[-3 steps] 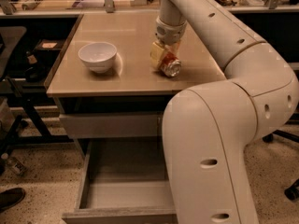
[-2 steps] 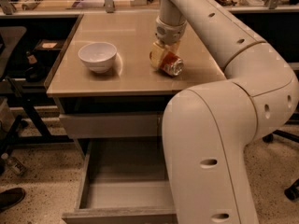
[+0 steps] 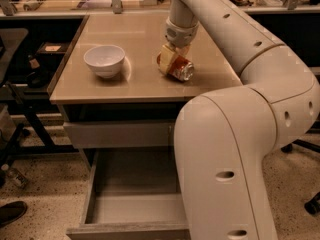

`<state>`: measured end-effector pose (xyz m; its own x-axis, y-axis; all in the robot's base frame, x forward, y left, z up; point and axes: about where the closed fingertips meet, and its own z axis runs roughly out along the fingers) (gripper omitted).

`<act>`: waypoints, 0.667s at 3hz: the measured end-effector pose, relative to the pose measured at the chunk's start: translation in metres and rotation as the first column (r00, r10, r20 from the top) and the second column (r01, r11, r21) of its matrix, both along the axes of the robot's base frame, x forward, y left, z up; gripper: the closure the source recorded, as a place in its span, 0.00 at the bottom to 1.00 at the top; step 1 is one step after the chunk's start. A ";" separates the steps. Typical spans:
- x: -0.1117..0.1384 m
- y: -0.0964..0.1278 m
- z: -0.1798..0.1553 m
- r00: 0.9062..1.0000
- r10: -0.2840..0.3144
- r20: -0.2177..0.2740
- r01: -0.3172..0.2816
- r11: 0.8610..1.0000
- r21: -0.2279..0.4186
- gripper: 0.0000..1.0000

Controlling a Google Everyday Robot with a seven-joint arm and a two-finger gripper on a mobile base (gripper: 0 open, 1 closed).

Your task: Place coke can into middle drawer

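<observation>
1. Tan table [image 3: 125, 91] over the drawers carries a white bowl [image 3: 104, 60] and the coke can [image 3: 180, 70], which lies tilted.
2. My gripper [image 3: 172, 58] is down on the can; I cannot tell whether it clamps.
3. Middle drawer [image 3: 135, 209] stands open; lifting and dropping remain.

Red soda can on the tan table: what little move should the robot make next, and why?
Probably lift it straight up. The tool is right at the small red soda can, which lies tilted on the tan tabletop, while the open grey drawer it belongs in waits below.
</observation>
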<state>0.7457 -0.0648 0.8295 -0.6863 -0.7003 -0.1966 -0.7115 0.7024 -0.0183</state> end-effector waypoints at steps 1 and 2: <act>-0.009 -0.005 0.005 1.000 -0.014 0.008 0.014 1.000 0.006 1.00; -0.030 -0.016 0.010 0.999 -0.035 -0.002 0.035 0.999 0.003 1.00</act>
<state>0.7158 -0.0810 0.8399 -0.7108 -0.6749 -0.1980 -0.6863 0.7271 -0.0148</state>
